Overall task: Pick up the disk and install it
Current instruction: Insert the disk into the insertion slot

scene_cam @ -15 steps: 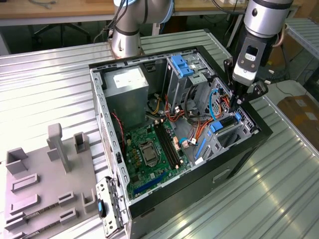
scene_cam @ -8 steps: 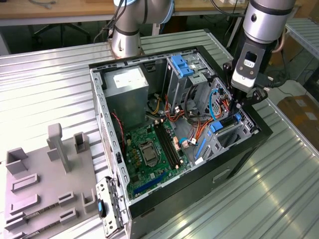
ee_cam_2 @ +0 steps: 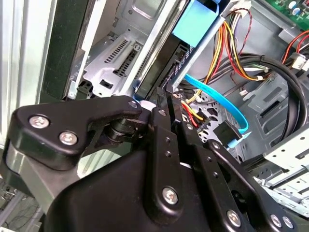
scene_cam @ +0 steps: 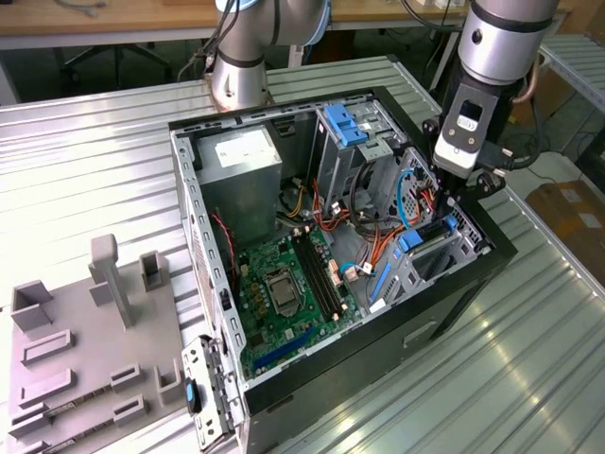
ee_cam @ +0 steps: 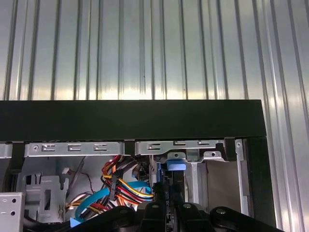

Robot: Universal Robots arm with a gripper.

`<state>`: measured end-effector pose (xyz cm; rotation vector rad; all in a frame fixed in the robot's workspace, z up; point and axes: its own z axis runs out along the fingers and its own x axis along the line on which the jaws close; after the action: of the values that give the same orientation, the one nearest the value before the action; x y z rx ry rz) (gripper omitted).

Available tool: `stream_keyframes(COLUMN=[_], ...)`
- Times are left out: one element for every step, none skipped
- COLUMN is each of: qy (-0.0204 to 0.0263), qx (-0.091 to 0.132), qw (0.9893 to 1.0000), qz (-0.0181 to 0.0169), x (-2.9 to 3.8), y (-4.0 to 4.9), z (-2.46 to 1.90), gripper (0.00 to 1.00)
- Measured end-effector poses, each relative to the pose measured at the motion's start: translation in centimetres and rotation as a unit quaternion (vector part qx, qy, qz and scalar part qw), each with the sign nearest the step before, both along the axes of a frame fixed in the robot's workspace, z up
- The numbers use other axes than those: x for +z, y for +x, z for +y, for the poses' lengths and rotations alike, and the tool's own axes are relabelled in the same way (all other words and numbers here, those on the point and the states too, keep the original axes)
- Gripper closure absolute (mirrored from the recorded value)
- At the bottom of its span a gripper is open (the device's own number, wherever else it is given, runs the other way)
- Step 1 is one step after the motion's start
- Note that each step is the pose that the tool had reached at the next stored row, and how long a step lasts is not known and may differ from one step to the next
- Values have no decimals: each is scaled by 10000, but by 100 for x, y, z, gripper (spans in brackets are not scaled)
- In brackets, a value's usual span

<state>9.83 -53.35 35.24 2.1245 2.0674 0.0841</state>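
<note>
The disk (ee_cam_2: 161, 67), edged with a blue rail, stands on edge in the drive bay (scene_cam: 444, 263) of an open computer case (scene_cam: 477, 284). The gripper (ee_cam_2: 168, 95) sits at the disk's end. Whether it is clamped on the disk cannot be told.

Exterior high; wrist cameras near case (scene_cam: 444, 312)

We see a ribbed metal table (scene_cam: 85, 161) across most of the exterior view, with bright reflections at the lower right. Along the top edge runs a wooden workbench (scene_cam: 113, 17); below it is dark.
</note>
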Motion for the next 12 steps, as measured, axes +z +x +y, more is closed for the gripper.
stream_keyframes(qy=[1, 1, 1, 2, 2, 3, 4, 14, 53, 100, 121, 147], qx=[-5, -5, -5, -5, -5, -6, -8, -11, -12, -12, -13, -18], qw=[10000, 10000, 10000, 10000, 10000, 10000, 10000, 10000, 10000, 9999, 9999, 9998], qz=[0, 0, 0, 0, -1, -4, -10, -15, -29, -64, -107, -164], x=[-1, -2, -2, -2, -4, -9, -11, -12, -14, -16, -18, -20], y=[0, 1, 1, 1, 1, 1, 1, 1, 0, 0, 0, 1], z=[-2, -1, -2, -1, -2, -2, -3, -5, -5, -5, -5, -13], gripper=[84, 84, 84, 84, 84, 84, 84, 84, 84, 84, 84, 84])
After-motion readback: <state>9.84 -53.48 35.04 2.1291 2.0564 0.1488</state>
